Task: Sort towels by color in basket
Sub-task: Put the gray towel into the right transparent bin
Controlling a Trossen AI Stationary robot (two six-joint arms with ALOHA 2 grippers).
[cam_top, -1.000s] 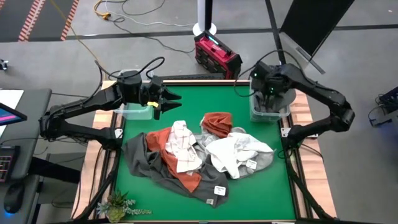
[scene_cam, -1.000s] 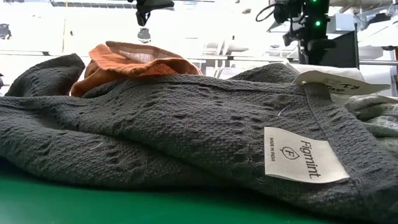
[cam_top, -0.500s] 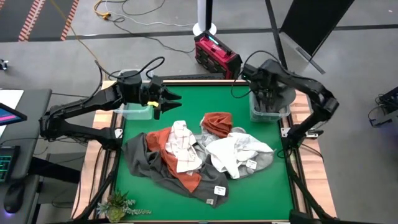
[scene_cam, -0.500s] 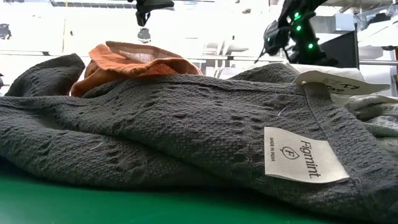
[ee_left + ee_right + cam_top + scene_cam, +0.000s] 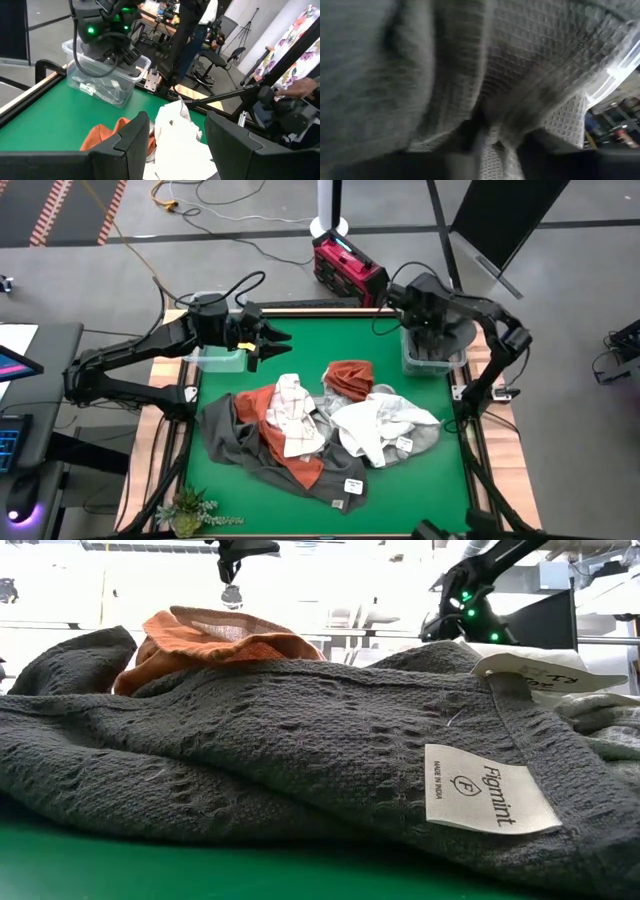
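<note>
Several towels lie heaped mid-table: dark grey [image 5: 235,442], rust orange [image 5: 285,442], white with grey checks [image 5: 292,412], a second rust one [image 5: 350,378], white [image 5: 375,425] and light grey [image 5: 428,438]. My right gripper [image 5: 432,332] reaches steeply down into the clear basket [image 5: 410,365] at the far right, close over a grey waffle towel [image 5: 470,65] that fills its wrist view. My left gripper [image 5: 175,150] hangs open, with nothing in it, above the table's far left beside a second clear basket [image 5: 215,358].
A red case [image 5: 348,268] stands on the floor beyond the far edge. A small plant [image 5: 190,510] sits at the near left corner. Bare green mat lies between the heap and the baskets. A person [image 5: 195,30] stands in the room behind the table.
My right arm has moved lower and tipped its gripper steeply down into the far-right basket, close onto the grey towel. The heap of towels has not moved.
</note>
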